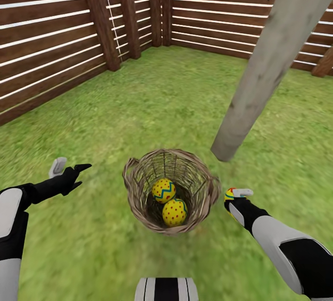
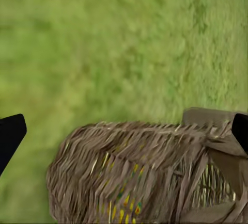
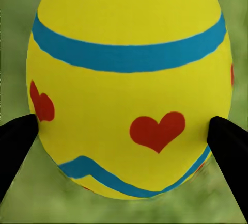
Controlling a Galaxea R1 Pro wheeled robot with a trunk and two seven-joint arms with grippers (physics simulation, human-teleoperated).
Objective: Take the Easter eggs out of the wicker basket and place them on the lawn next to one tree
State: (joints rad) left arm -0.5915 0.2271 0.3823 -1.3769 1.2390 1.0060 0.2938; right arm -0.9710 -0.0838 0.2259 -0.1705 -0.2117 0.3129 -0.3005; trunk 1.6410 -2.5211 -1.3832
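The wicker basket (image 1: 171,190) stands on the lawn (image 1: 175,97) in front of me, with two yellow Easter eggs (image 1: 163,190) (image 1: 175,211) inside. A third Easter egg (image 3: 129,84), yellow with blue bands and red hearts, sits between the fingers of my right gripper (image 1: 232,196), which is shut on it just right of the basket, low over the grass. My left gripper (image 1: 79,175) is open to the left of the basket, and its wrist view looks at the woven basket (image 2: 144,172) wall. The tree (image 1: 268,65) trunk rises just beyond the basket at the right.
A reddish-brown slatted fence (image 1: 55,37) bounds the garden at the left and back, meeting in a corner (image 1: 157,9). Open grass lies between the basket and the fence, and around the trunk's foot (image 1: 225,153).
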